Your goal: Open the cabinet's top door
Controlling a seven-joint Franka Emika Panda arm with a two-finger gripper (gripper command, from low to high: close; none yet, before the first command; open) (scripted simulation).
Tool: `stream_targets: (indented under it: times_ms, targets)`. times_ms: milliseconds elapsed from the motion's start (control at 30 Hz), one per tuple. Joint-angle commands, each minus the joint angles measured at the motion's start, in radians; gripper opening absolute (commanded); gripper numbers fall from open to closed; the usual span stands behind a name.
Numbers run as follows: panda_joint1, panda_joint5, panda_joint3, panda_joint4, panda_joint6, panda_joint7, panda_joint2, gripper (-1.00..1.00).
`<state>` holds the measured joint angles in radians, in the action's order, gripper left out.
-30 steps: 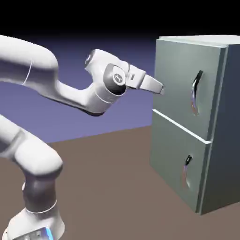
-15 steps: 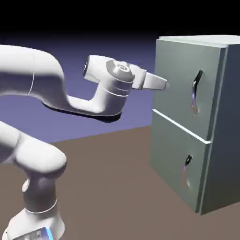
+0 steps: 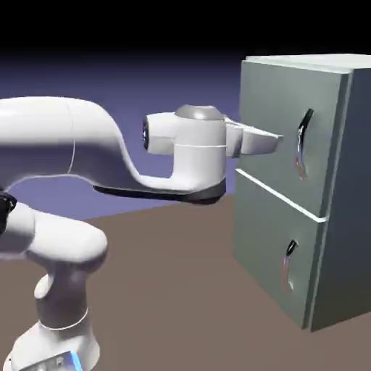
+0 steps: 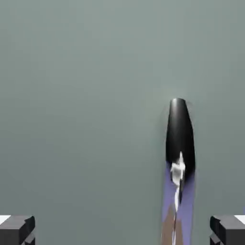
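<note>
Gripper (image 3: 272, 141) level before the top door (image 3: 282, 123), left of its handle (image 3: 303, 141), lower door (image 3: 272, 253) beneath

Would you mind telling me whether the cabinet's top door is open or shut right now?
Shut: the top door lies flush with the cabinet front, no gap showing around it in the exterior view.
</note>
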<state>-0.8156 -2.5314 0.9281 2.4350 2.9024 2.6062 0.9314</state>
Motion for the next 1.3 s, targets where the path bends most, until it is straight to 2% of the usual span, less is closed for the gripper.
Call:
stream_targets:
  times_ms: [0,233,433,467,967,1267]
  targets:
    - [-0.014,-0.044,0.016,-0.006,-0.002,0.032,0.006,0.00]
    - [-0.109,-0.342,0.125,-0.051,-0.018,0.252,0.049,0.00]
    - [-0.288,-0.365,0.233,-0.181,-0.047,0.268,-0.015,0.00]
    - [-0.288,-0.365,0.233,-0.181,-0.047,0.268,-0.015,-1.00]
    - [0.216,-0.063,-0.213,0.166,-0.279,0.287,-0.058,-1.00]
    - [0.505,0.175,-0.539,0.303,-0.336,0.293,-0.026,-1.00]
